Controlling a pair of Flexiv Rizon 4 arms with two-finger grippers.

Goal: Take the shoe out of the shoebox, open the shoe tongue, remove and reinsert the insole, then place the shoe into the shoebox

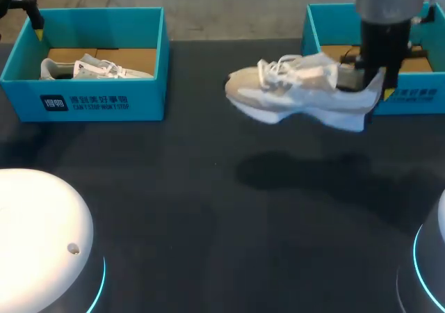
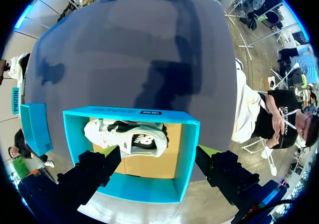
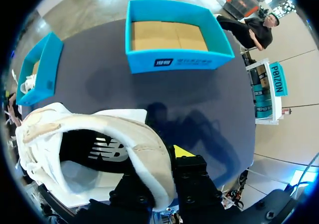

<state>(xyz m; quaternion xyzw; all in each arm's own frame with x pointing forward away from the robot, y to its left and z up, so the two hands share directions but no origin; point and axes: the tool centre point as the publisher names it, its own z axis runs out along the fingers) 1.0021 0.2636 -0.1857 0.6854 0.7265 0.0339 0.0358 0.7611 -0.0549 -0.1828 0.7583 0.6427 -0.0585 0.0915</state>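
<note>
A white and beige shoe (image 1: 299,90) hangs in the air over the table, toe to the left, in front of the right teal shoebox (image 1: 417,97). My right gripper (image 1: 361,76) is shut on its heel. In the right wrist view the heel collar of the shoe (image 3: 99,144) sits between the fingers of the right gripper (image 3: 159,171), and the right shoebox (image 3: 174,59) lies ahead with only its cardboard floor showing. My left gripper (image 2: 159,169) hovers open above the left shoebox (image 2: 187,159), which holds a second white shoe (image 2: 127,139).
The left shoebox (image 1: 83,101) with its shoe (image 1: 94,68) stands at the back left of the dark table (image 1: 208,209). Two white rounded arm bases (image 1: 42,236) fill the near corners.
</note>
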